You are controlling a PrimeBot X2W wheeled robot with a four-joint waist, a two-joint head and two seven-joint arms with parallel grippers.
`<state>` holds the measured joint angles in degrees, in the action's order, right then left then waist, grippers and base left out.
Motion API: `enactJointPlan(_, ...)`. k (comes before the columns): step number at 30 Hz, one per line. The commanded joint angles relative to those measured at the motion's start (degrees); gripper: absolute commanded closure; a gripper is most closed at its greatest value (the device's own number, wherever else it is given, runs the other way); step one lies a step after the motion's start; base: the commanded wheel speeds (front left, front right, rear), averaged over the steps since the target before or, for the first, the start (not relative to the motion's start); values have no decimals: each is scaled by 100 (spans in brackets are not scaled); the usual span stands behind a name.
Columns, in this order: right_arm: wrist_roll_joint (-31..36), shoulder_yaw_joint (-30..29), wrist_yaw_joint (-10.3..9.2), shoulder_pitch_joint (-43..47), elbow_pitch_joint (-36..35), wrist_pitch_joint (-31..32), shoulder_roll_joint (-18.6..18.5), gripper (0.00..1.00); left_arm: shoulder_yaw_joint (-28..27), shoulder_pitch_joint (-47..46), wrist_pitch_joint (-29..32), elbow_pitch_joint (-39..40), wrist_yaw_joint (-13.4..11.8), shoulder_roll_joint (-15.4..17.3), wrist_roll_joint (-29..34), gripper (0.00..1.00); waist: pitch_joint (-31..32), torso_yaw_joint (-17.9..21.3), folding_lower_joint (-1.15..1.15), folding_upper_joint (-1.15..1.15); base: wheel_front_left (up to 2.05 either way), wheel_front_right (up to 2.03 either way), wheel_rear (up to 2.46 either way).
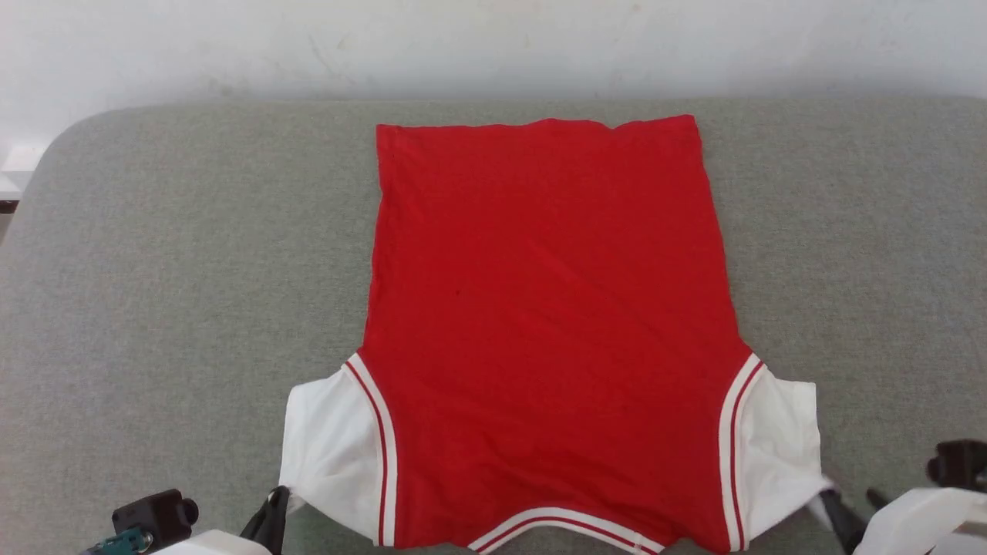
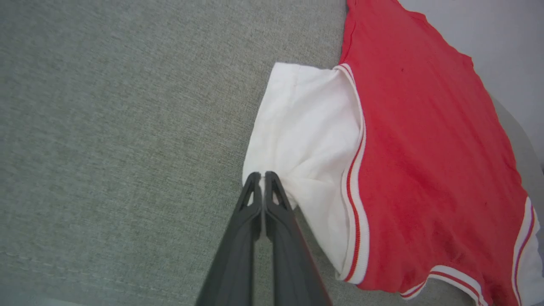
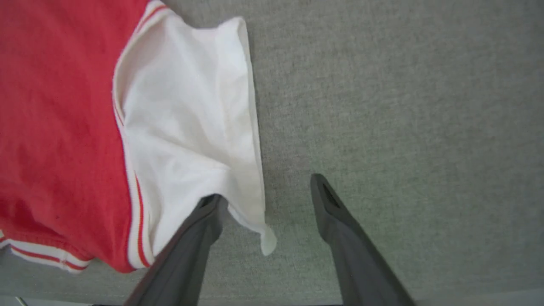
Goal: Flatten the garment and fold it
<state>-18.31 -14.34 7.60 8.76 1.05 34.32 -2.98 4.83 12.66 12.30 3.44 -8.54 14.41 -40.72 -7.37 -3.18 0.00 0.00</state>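
The garment (image 1: 547, 308) lies spread flat on the grey table, plain red side up, collar toward me and hem at the far end. Its lettering and number are hidden. My left gripper (image 1: 279, 497) is shut on the corner of the white left sleeve (image 2: 301, 131), pinching the cloth between its fingertips (image 2: 260, 180). My right gripper (image 3: 265, 191) is open at the white right sleeve (image 3: 191, 123). One of its fingers (image 3: 204, 225) lies partly under the sleeve's edge and the other is apart above the bare table.
The grey fabric-covered table (image 1: 154, 270) stretches wide on both sides of the shirt. A white wall (image 1: 493, 46) runs behind the table's far edge. The table's left corner is rounded.
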Motion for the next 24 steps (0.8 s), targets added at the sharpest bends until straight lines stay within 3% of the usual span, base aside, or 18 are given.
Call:
enactJointPlan(1,-40,-42,-11,-10,-211,-194,10,0,-2,-16,-57,47,37,9,-32,100,11,-35,0,0,0,0,0)
enactJointPlan(6,-105,-201,-11,-357,-714,-1159,10,0,35,-38,-92,65,45,24,9,100,14,-150,0,0,0,0,0)
enactJointPlan(11,54,-132,-11,-1231,-687,-2261,-3,0,73,-158,-173,85,55,-28,24,100,-142,-326,0,0,0,0,0)
enactJointPlan(18,181,187,-11,-3016,412,-3082,-655,0,188,-467,-280,185,127,-118,56,100,-717,-678,0,0,0,0,0)
enactJointPlan(24,307,451,-11,-4576,1740,-2741,-1275,0,339,-850,-396,267,225,-253,82,100,-1417,-1083,0,0,0,0,0)
